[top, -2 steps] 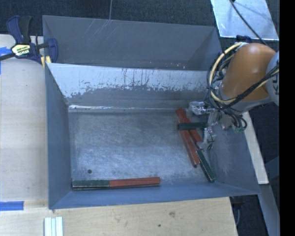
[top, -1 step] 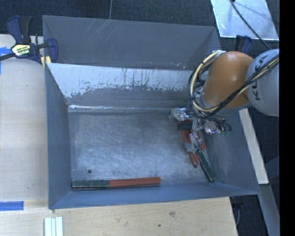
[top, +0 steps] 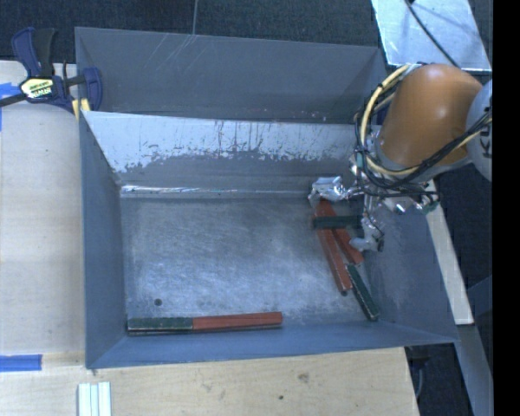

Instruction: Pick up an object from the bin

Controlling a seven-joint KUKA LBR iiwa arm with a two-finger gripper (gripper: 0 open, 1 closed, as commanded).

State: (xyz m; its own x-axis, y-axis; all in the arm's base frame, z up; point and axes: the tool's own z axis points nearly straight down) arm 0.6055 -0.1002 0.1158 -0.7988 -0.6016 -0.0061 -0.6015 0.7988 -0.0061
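Note:
My gripper (top: 361, 202) hangs low at the right side of the bin, close to the back wall. Right under it starts a red and dark green stick (top: 342, 263), which runs from the gripper toward the bin's front right corner. The stick's upper end is partly hidden by the gripper, and whether it is gripped does not show. A second long stick (top: 206, 323), green on its left part and red on its right, lies flat along the front wall.
The arm with its orange dome and yellow and black cables leans in over the bin's right rim. The right wall slopes up close beside the gripper.

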